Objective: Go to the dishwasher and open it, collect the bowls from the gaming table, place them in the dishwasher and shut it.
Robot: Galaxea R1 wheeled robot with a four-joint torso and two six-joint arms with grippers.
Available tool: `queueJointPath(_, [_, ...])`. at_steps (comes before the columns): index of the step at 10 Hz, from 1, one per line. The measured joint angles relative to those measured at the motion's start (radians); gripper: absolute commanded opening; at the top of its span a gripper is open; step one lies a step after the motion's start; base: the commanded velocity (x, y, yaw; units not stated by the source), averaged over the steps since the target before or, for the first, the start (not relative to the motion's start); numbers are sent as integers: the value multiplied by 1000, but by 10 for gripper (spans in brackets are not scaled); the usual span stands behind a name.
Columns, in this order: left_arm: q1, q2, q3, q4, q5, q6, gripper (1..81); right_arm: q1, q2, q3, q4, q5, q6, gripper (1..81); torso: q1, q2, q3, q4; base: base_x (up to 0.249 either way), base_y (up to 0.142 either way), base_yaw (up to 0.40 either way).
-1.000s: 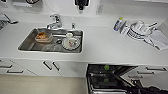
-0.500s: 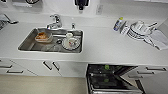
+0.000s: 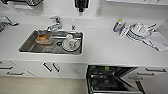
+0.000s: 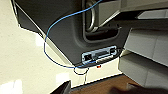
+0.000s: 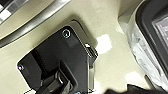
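The dishwasher [image 3: 110, 80] stands open below the white worktop [image 3: 105, 52], right of the sink [image 3: 52, 42], its dark racks showing.

Bright, even indoor light; white counter [image 3: 107, 50] nearly washed out. Head view soft, bowed at edges. Glare patches on floor [image 5: 103, 43]. Dishwasher [image 3: 107, 80] interior dark.

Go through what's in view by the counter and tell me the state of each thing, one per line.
dishwasher: open, dark inside, rack showing
sink: holds dishes
bowl: upright in the sink, orange-brown residue inside
plate: flat in the sink, cup on it
faucet: no water seen running
white cabinet doors: shut
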Motion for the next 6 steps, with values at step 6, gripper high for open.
queueJointPath(6, [7, 0, 0, 0, 0, 7, 811, -268, 211, -269, -28, 265, -21, 811, 132, -211, 1, 0, 0, 0, 0])
